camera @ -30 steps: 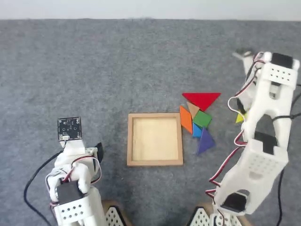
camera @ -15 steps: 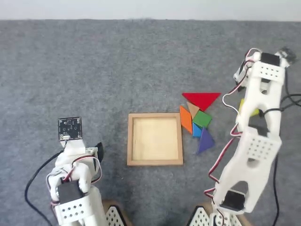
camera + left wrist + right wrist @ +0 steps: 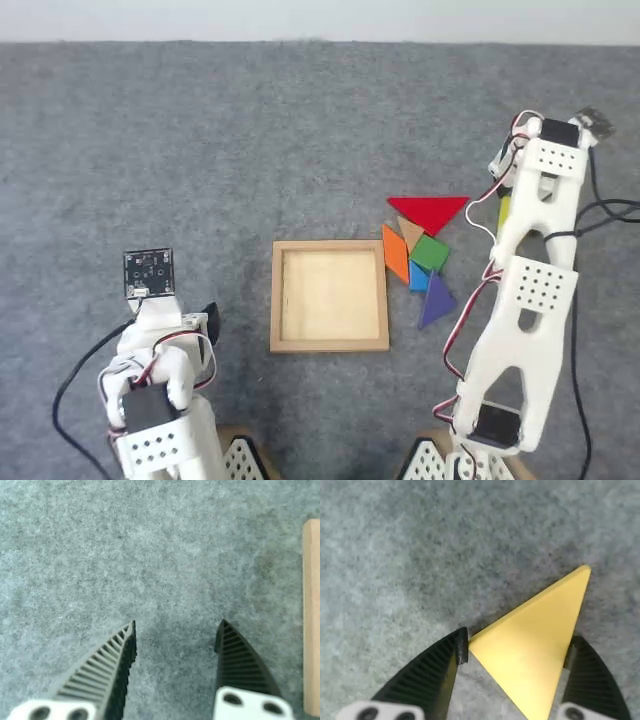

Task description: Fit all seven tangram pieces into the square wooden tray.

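no legible text, no labels, numbers or signs

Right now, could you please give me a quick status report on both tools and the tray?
Left tool open over carpet. Right tool shut on yellow triangle. Tray empty, six pieces beside it. Nothing blocking.

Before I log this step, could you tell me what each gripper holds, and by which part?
Right gripper: yellow triangle, pinched between its left corner and the opposite edge, one corner pointing away. Left gripper: open, nothing held.
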Action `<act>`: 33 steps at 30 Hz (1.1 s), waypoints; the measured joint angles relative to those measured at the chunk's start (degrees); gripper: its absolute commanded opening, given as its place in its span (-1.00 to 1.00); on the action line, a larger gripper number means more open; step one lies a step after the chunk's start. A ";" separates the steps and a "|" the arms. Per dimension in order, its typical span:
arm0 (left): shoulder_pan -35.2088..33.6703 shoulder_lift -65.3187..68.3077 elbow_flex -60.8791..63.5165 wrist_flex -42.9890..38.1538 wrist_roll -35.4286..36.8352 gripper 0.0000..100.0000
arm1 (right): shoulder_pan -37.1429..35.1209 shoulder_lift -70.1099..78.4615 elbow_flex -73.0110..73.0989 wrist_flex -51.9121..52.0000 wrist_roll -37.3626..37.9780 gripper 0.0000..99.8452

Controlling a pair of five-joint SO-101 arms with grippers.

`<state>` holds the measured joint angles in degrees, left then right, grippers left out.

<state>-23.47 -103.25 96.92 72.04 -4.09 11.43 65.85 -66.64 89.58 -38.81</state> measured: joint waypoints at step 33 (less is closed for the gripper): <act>0.00 0.00 0.00 0.00 0.00 -0.51 | -17.05 -3.96 -11.96 10.99 37.45 -0.71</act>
<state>-23.47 -103.25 96.92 72.04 -4.09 -5.63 61.89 -78.59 100.57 -1.36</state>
